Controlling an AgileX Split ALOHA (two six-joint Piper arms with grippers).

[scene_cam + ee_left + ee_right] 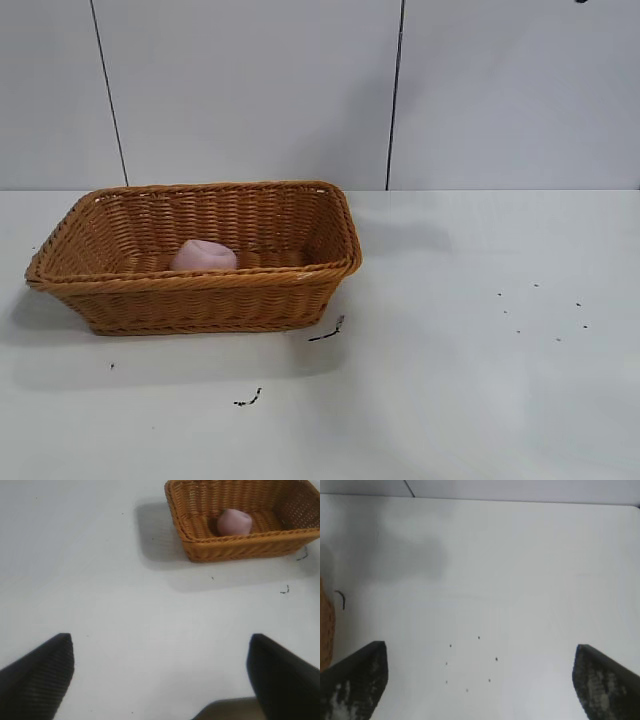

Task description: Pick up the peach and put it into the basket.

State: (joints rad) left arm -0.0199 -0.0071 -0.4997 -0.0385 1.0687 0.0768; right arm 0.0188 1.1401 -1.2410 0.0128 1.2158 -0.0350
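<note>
Peach (203, 256) sits inside the basket (200, 300). At its five o'clock we see dark scraps (327, 331) on the table (480, 380). Left gripper (160, 672) and right gripper (480, 677) hover wide open, holding nothing.

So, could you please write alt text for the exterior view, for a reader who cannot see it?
A pink peach lies inside an orange-brown wicker basket that stands on the left part of a white table, in front of a pale panelled wall. A few small dark specks dot the table to the right, and no robot arm or gripper is in the picture.
</note>
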